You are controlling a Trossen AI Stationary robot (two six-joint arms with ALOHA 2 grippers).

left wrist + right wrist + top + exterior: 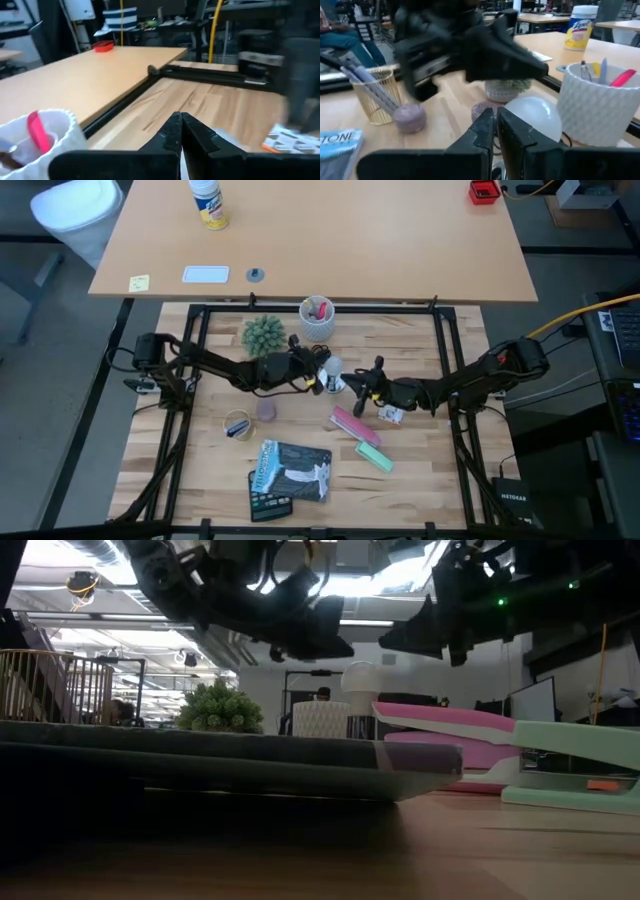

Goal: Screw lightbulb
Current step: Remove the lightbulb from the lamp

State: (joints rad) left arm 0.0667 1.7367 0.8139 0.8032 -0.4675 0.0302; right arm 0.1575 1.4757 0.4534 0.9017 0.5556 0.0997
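Observation:
The lightbulb [530, 117], frosted white, stands near the table's middle just in front of the white pen cup [600, 107]. In the low view its dome [360, 675] shows between and below the two grippers, and the book hides its lower end. My left gripper [181, 122] is shut and empty, and hangs just above the bulb on its left side [322, 370]. My right gripper [495, 120] is shut with nothing between its fingers. It points at the bulb from the right [352, 387], a little short of it.
A green plant [263, 335] stands left of the pen cup [318, 320]. A gold wire cup [238, 425] and a purple stone [266, 410] lie at the near left. A pink stapler [352, 423], a mint stapler [374, 457] and a book [290, 475] lie nearer the front edge.

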